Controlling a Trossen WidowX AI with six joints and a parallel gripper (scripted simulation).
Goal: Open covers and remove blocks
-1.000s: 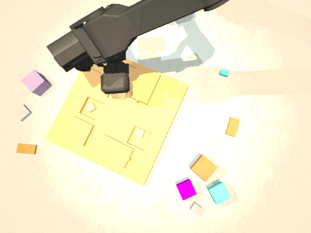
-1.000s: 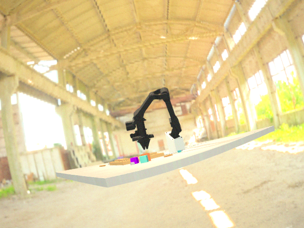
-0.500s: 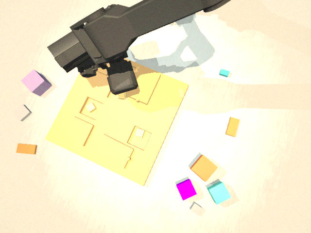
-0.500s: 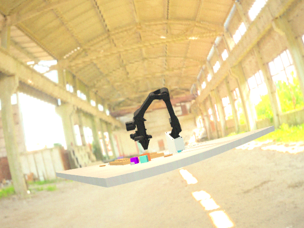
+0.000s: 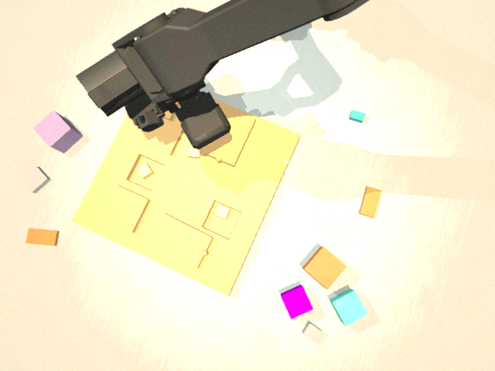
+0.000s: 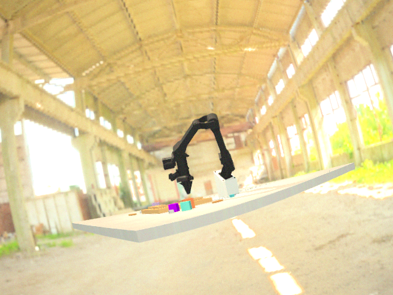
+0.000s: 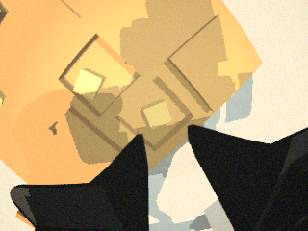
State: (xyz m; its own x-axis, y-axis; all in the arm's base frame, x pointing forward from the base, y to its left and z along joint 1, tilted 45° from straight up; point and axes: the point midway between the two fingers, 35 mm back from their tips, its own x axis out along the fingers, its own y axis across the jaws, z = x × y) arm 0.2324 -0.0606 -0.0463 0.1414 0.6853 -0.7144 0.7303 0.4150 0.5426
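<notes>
A yellow puzzle board [image 5: 179, 187] [image 6: 155, 211] [image 7: 36, 84] lies flat on the tabletop [image 5: 120, 327] [image 6: 269, 190] [image 7: 284, 63], set at a slant in the overhead view. A pale block [image 5: 145, 171] sits in a well on one side of the board, and a second block [image 5: 222, 211] sits in another well; both wells are uncovered. A third block [image 5: 194, 153] peeks out beside the dark arm [image 5: 260, 28] [image 6: 187, 136]. The wrist view shows two neighboring wells, each with its block in plain sight.

Above the board hangs the hand [image 5: 175, 111] [image 6: 188, 192] [image 7: 166, 137], its fingers parted by a modest gap and gripping nothing.

Off one side of the board stand a lilac cube [image 5: 52, 128], a grey piece [image 5: 36, 178] and an orange slab [image 5: 42, 236]. Off the opposite side, an orange cube [image 5: 324, 267] [image 6: 192, 202], a magenta cube [image 5: 296, 301] [image 6: 173, 207] and a teal cube [image 5: 349, 307] [image 6: 185, 205] cluster near a small grey chip [image 5: 314, 333]. A second slab [image 5: 370, 202] and a small teal bit [image 5: 356, 116] lie farther up that side. Behind, the arm rises from its white base [image 6: 229, 187] amid an arched hall with tall windows.
</notes>
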